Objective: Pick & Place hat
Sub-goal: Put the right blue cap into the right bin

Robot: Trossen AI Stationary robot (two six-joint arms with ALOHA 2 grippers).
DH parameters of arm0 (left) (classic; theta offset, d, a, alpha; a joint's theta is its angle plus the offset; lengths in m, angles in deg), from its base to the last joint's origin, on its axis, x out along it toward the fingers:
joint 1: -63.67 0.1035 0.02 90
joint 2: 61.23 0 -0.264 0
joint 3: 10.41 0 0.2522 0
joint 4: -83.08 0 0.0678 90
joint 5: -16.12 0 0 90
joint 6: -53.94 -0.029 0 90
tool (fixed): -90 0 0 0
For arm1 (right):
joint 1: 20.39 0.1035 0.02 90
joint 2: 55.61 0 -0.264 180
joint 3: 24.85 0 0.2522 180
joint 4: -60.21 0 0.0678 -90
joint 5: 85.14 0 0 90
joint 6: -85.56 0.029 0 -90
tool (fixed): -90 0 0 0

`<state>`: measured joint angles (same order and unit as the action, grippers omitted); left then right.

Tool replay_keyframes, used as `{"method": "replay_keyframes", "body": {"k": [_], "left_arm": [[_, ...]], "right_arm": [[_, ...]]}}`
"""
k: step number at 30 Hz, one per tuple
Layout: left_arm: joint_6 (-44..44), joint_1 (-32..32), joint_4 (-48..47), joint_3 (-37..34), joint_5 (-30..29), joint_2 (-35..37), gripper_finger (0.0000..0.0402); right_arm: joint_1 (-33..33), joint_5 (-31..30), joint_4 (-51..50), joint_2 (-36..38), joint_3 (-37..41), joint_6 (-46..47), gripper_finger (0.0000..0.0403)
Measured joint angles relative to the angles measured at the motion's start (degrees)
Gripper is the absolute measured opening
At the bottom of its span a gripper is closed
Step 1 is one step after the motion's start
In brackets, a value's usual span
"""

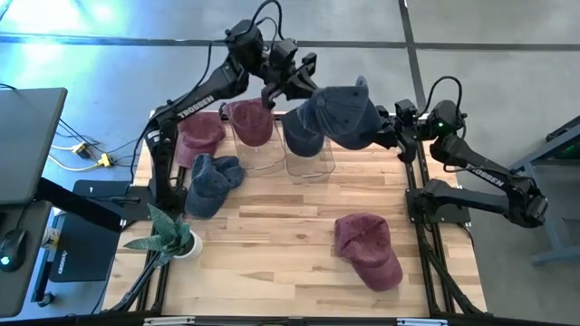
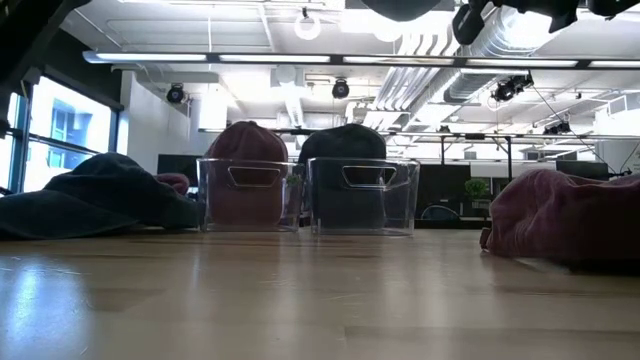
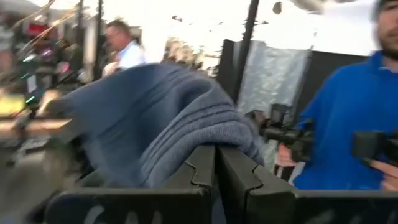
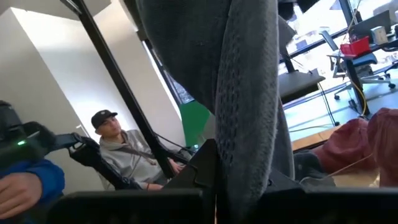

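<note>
A blue hat [image 1: 340,113] hangs in the air between both grippers, above the two clear bins. My left gripper [image 1: 292,89] is shut on its far-left side, and my right gripper [image 1: 388,129] is shut on its right side. The left bin [image 1: 254,145] holds a maroon hat [image 1: 249,120]; the right bin [image 1: 308,156] holds a dark blue hat [image 1: 299,134]. The low view shows both bins [image 2: 250,195] [image 2: 365,195] standing on the table with the hats' crowns above their rims. My left gripper pinches a fold of the blue hat's cloth [image 3: 205,134] between its two shut fingers [image 3: 193,171]. The hat is lifted clear of the table and bulges out beyond the fingertips. My right gripper pinches a thick edge of the blue hat [image 4: 245,143] between its shut fingers [image 4: 202,165]. The cloth runs out past the fingertips, and the hat is clear of the table.
A maroon hat [image 1: 199,136] and a blue hat [image 1: 213,184] lie on the table's left part, and another maroon hat [image 1: 367,249] lies near the right front. A small potted plant [image 1: 170,237] stands at the left near corner. People sit beyond the table.
</note>
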<state>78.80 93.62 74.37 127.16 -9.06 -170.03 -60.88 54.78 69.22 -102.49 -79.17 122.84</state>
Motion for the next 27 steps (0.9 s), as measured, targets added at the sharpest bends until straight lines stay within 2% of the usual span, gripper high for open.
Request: {"method": "replay_keyframes", "body": {"k": [5, 11, 15, 17, 19, 27], "left_arm": [[-6.6, 2.58, -11.22, 0.0, -6.32, 0.0, 0.0014], [-10.57, -0.97, -18.98, -0.6, -0.74, -0.02, 0.0014], [-12.93, -4.03, -16.19, -1.18, 5.92, -0.17, 0.0009], [-12.22, -5.06, -12.59, -1.14, 11.14, -0.1, 0.0003], [-9.77, -5.46, -9.92, -1.12, 13.92, -0.09, 0.0002], [-8.05, -1.4, -8.23, -1.14, 10.93, -0.11, 0.0001]], "right_arm": [[0.0, 0.04, 0.11, 0.0, 0.0, -0.04, 0.0008], [-0.08, -0.37, 0.46, 0.0, 0.0, -0.15, 0.0015], [-0.95, -0.26, 0.52, 0.01, 0.0, -0.24, 0.0011], [-1.38, 0.02, 0.65, 0.02, 0.0, -0.2, 0.0009], [-1.8, 0.53, 0.83, 0.03, 0.0, -0.2, 0.0008], [-2.01, 0.01, 0.61, 0.02, 0.0, 0.2, 0.0013]]}}
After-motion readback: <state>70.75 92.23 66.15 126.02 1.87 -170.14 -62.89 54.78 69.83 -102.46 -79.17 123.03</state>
